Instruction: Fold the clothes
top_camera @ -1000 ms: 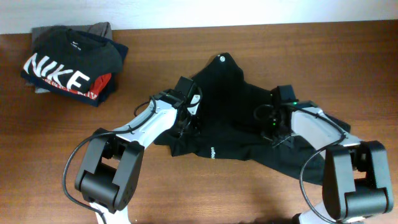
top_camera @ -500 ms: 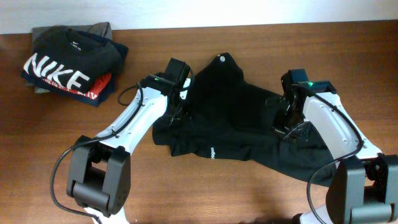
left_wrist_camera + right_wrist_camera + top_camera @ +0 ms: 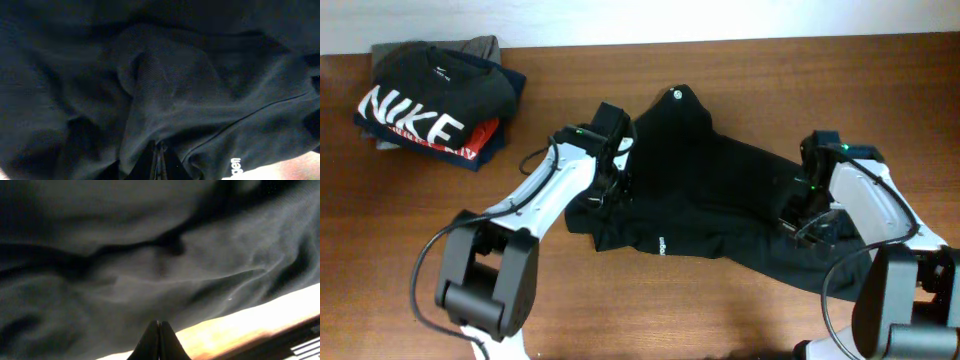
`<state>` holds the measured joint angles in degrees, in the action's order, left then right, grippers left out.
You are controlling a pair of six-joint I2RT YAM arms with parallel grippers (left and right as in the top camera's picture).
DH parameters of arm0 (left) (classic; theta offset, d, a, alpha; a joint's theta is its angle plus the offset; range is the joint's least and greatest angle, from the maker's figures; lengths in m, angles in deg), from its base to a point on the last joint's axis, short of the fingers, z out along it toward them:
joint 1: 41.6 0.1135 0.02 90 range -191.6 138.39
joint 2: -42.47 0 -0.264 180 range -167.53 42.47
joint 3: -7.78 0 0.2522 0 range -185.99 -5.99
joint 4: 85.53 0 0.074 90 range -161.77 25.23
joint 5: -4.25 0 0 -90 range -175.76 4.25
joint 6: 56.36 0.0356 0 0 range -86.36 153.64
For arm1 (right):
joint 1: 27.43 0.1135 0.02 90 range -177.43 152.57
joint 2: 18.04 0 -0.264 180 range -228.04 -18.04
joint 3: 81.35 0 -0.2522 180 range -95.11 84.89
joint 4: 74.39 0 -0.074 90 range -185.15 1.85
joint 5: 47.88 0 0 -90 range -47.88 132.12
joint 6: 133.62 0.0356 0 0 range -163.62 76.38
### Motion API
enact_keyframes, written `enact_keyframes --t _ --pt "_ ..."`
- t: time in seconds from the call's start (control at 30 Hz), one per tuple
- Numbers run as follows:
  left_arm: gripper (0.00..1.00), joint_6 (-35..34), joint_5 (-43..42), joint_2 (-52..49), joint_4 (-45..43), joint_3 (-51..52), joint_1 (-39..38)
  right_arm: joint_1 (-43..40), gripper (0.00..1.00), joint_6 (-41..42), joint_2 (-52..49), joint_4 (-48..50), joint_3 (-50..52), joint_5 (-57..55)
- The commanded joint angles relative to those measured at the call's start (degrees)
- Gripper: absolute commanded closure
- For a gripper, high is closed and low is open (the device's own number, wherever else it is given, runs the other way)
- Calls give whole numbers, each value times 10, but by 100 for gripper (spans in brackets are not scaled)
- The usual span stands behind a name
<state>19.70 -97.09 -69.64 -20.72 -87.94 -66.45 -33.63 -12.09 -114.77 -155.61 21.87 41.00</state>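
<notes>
Left end effector [image 3: 159, 161]: tips dark against black clothes [image 3: 165, 85], pinch unclear. Logo print [image 3: 236, 165] is cut off at the bottom edge, unreadable. Right end effector [image 3: 159, 339]: same, fabric blurred up close. Overhead: left arm [image 3: 485, 285] and right arm [image 3: 905, 300] cut off at near edge. Lower garments [image 3: 488, 133] mostly hidden under NIKE shirt [image 3: 435, 85].

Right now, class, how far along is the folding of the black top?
Done: nothing folded yet; the black top lies crumpled and spread out. In hand: the left gripper and right gripper are shut at opposite sides, the left apparently pinching fabric, the right empty. Left: flattening and every fold.
</notes>
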Motion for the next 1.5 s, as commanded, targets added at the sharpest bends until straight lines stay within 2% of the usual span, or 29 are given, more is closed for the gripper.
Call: enact_keyframes --t 0.0,0.23,0.6,0.73,0.97,1.1,1.3,1.37,1.43,1.47 --pt "96 26 -25 -29 0 9 -2 -22 96 9 8 8 23 -13" --pt "95 33 -24 -58 -18 9 6 -45 96 9 8 69 82 -13" --pt "95 33 -24 -62 -30 12 76 -104 96 9 8 168 173 -10" --pt "95 33 -24 -63 -33 15 102 -139 96 9 8 183 188 -10" --pt "95 34 -24 -63 -30 14 113 -145 96 9 8 182 186 -10" --pt "95 34 -24 -49 -23 10 113 -145 96 9 9 156 165 -10" --pt "96 55 -24 22 8 -31 112 -145 96 9 29 66 65 -10" --pt "92 55 -24 50 17 -46 112 -145 96 9 38 39 28 -11" --pt "82 55 -24 85 21 -60 112 -145 95 4 48 11 -28 -10" --pt "79 55 -24 97 20 -64 112 -145 88 2 49 6 -45 -11"
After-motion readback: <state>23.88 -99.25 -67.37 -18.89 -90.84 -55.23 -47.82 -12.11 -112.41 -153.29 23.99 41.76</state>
